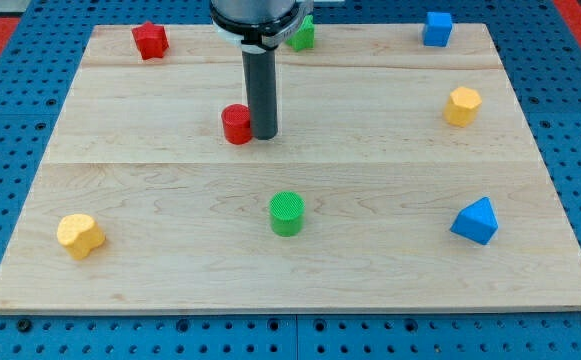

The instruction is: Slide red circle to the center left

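You had my tip (263, 136) set against the red circle (236, 125), on the circle's side toward the view's right. That placing suited a push toward the view's left, where the desk (150, 180) lay bare. There was no hand to report, only the rod. The red circle sat just above the green cylinder (286, 213), well apart from it.

no readable text, labels, numbers or signs anywhere
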